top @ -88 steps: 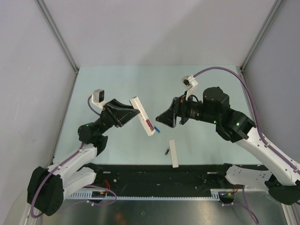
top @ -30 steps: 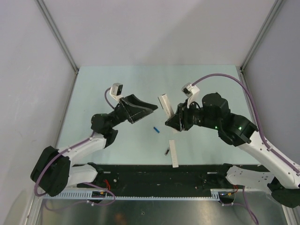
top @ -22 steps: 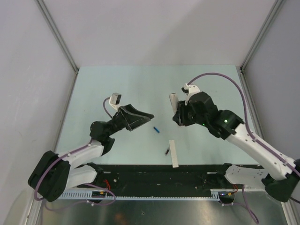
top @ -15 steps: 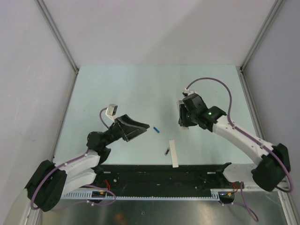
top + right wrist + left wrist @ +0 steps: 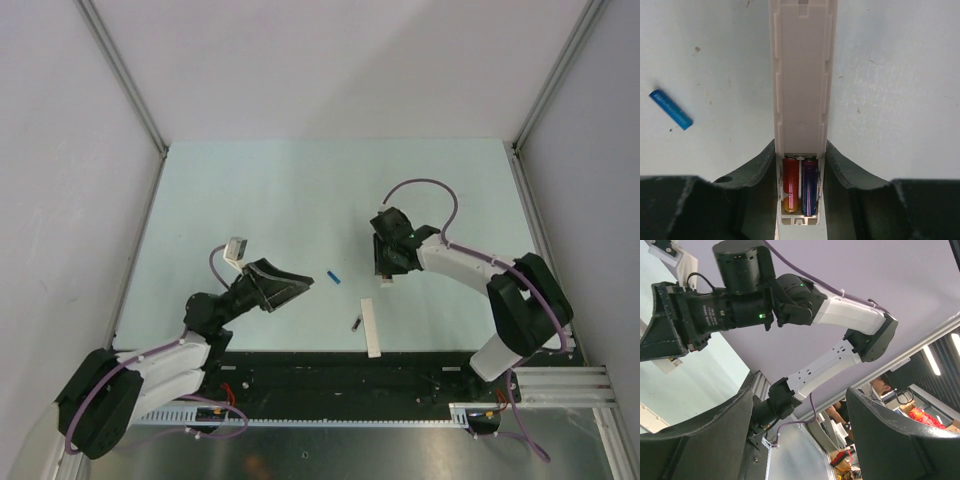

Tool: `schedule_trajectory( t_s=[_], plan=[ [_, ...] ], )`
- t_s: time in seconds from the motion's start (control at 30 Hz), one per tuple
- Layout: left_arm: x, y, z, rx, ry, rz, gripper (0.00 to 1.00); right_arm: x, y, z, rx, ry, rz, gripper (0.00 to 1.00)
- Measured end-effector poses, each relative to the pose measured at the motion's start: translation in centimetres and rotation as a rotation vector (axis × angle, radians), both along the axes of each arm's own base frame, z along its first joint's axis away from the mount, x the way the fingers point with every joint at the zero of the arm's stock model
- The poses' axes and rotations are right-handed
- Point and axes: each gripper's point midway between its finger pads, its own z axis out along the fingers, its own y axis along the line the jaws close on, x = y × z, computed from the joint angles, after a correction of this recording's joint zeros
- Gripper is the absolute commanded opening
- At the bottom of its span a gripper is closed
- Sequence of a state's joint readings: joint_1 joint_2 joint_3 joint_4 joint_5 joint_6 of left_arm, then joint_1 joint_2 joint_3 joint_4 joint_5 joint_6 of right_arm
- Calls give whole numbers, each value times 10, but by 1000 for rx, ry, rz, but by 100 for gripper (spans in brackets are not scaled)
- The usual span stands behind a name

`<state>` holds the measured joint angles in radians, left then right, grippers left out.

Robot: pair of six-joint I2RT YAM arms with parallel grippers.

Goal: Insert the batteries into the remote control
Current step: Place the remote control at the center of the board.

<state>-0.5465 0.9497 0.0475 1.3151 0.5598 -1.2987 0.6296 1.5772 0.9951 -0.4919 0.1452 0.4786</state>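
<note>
Two batteries (image 5: 791,187), red and blue, sit in the remote control (image 5: 801,75), clamped across its width by your right gripper (image 5: 801,155) mid-worktop, long axis running out from the claw. One loose blue battery (image 5: 335,276) lies left of it, nearer your empty, wide-open left gripper (image 5: 302,290); one black battery (image 5: 355,323) by the near edge

The white remote control (image 5: 801,75) shows a red battery (image 5: 790,187) and a purple-blue battery (image 5: 809,190).

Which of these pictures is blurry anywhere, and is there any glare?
Top view: evenly lit, sharp. Right wrist: remote sharp, highlights streak its two batteries, near fingers blurred. Left wrist: its fingers loom dark and soft; strip lights glare at right.
</note>
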Motion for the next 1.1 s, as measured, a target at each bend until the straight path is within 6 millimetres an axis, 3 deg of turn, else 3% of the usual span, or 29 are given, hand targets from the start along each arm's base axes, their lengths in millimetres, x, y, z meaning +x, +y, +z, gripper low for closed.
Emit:
schedule_trajectory(
  t_s=[0.3, 0.43, 0.73, 1.1],
  plan=[
    [1, 0, -1, 3, 4, 1, 79, 2, -1, -26, -44, 41, 12, 10],
    [2, -1, -3, 6, 10, 2, 79, 2, -2, -36, -61, 57, 19, 25],
    [3, -1, -4, 9, 16, 3, 79, 3, -1, -36, -56, 53, 21, 48],
    [3, -1, -4, 9, 17, 3, 79, 1, 1, -34, -41, 62, 22, 60]
  ],
)
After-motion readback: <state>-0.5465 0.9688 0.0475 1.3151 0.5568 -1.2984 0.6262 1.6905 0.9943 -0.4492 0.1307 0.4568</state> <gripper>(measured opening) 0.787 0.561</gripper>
